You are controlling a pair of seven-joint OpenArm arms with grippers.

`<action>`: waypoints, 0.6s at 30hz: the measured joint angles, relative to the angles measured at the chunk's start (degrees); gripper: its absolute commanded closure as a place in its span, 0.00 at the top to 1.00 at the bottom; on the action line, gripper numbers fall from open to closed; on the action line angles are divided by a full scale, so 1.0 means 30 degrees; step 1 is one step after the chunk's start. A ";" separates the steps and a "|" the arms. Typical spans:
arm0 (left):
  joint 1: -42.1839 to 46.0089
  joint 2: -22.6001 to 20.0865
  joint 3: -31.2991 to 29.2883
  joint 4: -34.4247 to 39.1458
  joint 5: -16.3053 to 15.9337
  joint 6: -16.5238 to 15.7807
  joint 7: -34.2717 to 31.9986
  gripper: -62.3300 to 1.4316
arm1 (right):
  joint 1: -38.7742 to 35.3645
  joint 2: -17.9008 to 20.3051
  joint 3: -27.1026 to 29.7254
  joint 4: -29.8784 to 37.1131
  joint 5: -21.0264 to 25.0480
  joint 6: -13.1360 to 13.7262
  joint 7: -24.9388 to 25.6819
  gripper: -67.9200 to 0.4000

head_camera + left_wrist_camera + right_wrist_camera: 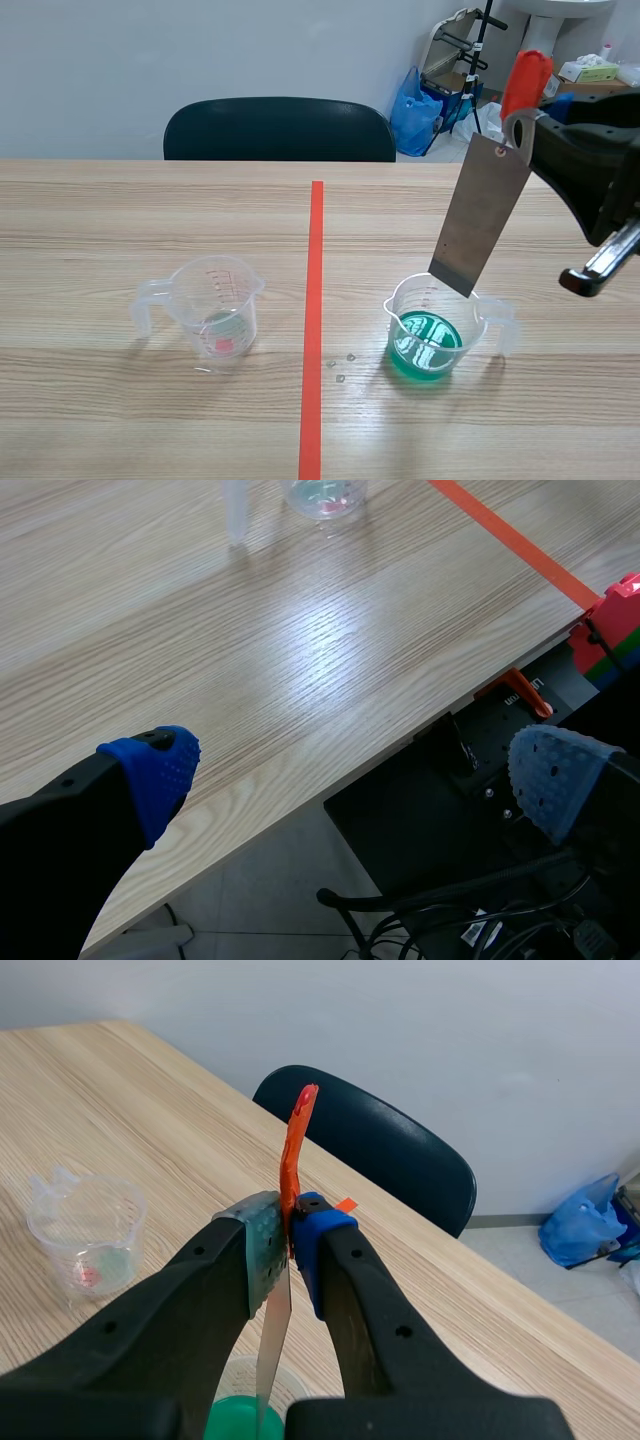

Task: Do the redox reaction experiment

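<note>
My right gripper (288, 1245) is shut on a scraper with an orange-red handle (524, 80) and a flat metal blade (480, 215). The blade hangs tilted, its lower edge just above the rim of a clear plastic beaker (437, 330) holding green liquid (427, 345), right of the orange tape line. In the right wrist view the blade (273, 1335) points down toward the green liquid (240, 1422). A second clear beaker (213, 312), nearly empty, stands left of the line; it also shows as a beaker (88, 1232) in the right wrist view. My left gripper (350, 775) is open, off the table's near edge.
A dark chair (280, 128) stands behind the far edge of the table. A few droplets (342, 366) lie on the wood beside the green beaker. Below the left gripper are the table edge (300, 780), equipment and cables. Bags and a rack stand at the back right.
</note>
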 measured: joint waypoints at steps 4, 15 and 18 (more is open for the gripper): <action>0.0000 0.0007 0.0000 0.0000 -0.0357 -0.0168 0.0000 1.00 | 0.0000 0.0000 0.0000 0.0000 0.0000 0.0000 0.0000 0.03; 0.0000 0.0007 0.0000 0.0000 -0.0721 -0.0153 0.0000 1.00 | 0.0000 0.0000 0.0000 0.0000 0.0000 0.0000 0.0000 0.03; 0.0000 0.0007 0.0000 0.0000 -0.0721 -0.0153 0.0000 1.00 | 0.0000 0.0000 0.0000 0.0000 0.0000 0.0000 0.0000 0.03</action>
